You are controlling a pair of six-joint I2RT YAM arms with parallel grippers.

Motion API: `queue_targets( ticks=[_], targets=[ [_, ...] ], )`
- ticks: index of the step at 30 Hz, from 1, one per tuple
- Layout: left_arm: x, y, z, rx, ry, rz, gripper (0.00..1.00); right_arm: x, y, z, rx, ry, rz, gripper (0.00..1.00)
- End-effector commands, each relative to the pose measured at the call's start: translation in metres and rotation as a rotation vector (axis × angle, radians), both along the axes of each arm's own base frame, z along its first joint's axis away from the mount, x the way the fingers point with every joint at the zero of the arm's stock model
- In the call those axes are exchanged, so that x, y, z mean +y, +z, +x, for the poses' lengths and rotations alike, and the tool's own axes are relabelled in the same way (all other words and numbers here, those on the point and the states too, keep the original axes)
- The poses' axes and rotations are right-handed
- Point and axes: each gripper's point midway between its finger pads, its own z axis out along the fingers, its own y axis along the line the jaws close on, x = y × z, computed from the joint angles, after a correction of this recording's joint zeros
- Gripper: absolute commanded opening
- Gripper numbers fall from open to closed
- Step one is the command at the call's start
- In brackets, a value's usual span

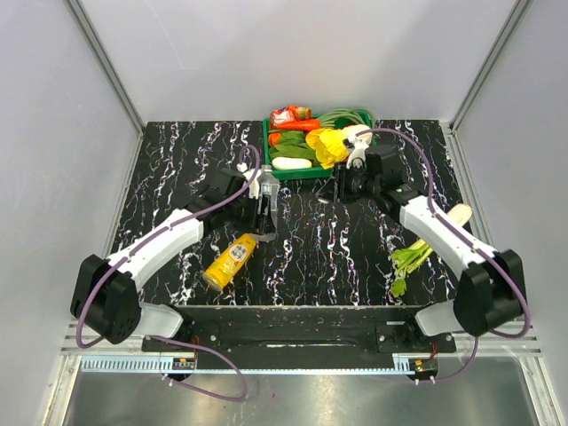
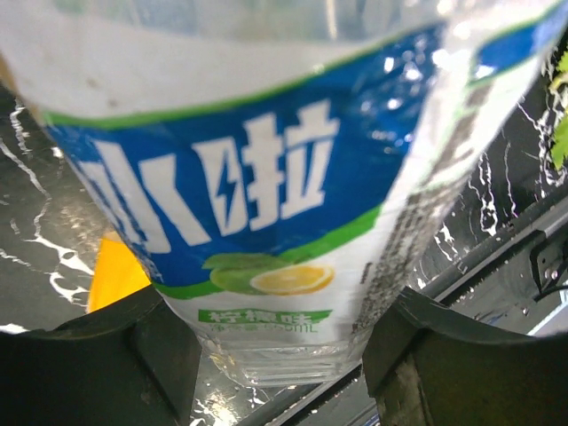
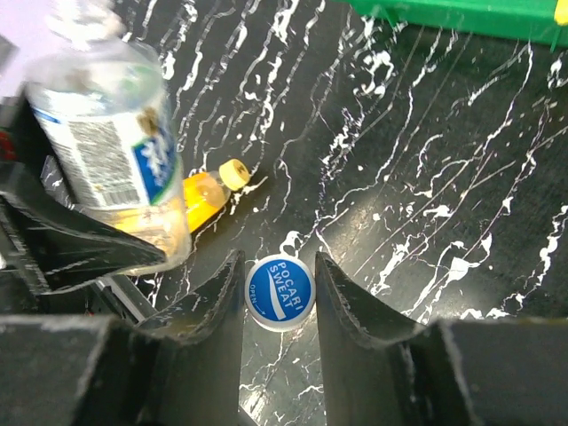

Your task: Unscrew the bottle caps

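**A:** Top view?
**B:** The left gripper (image 1: 264, 211) holds the water bottle (image 1: 267, 185) upright. The juice bottle (image 1: 231, 259) lies near it. The right gripper (image 1: 335, 188) is well apart.
**A:** Left wrist?
**B:** The fingers (image 2: 133, 355) are clamped on the bottle's base.
**A:** Right wrist?
**B:** The jaws pinch the blue cap (image 3: 280, 291), so it's off. Next, probably: set it down, then grip the yellow cap (image 3: 234, 173) beyond the fingertips.

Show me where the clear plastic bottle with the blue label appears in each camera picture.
Top external: the clear plastic bottle with the blue label, just left of centre.
Left wrist: the bottle fills the picture, gripped by the left tool.
Right wrist: the bottle, upper left.
Shared landmark: the lying orange juice bottle, beside it.
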Motion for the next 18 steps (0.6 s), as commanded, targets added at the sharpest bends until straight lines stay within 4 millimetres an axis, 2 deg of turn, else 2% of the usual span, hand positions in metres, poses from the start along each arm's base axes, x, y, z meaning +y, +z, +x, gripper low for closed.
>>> queue_targets(
  ticks=[1,8,12,18],
  targets=[
    [0.008,0.002,0.014,0.005,0.042,-0.041,0.1,0.007,-0.022,0.021,0.031,-0.042,0.013,0.0],
    [0.018,-0.009,0.019,0.045,0.048,0.011,0.1,0.019,-0.072,0.036,0.126,-0.05,0.024,0.0],
    [0.021,-0.017,0.021,0.072,0.048,0.045,0.1,0.03,-0.091,0.046,0.141,-0.045,0.064,0.0],
    [0.014,-0.023,0.019,0.107,-0.008,0.035,0.1,0.023,-0.128,0.058,0.176,-0.112,-0.001,0.0]
  ],
)
